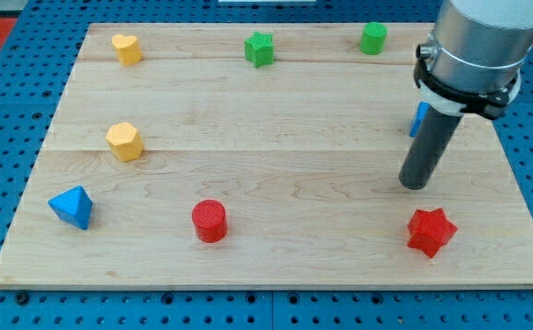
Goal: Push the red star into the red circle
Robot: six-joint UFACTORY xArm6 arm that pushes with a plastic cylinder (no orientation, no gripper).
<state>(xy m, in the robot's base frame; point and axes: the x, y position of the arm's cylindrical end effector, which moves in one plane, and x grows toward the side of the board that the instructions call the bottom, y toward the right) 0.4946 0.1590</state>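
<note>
The red star lies near the board's bottom right. The red circle, a short cylinder, stands at the bottom, left of centre. My tip rests on the board just above the star and slightly to its left, a short gap apart. The circle is far to the tip's left. The rod rises up to the arm's grey body at the view's top right.
A blue block is mostly hidden behind the rod. A blue triangle sits at the bottom left. Two yellow blocks lie at the left. A green star and a green block lie along the top.
</note>
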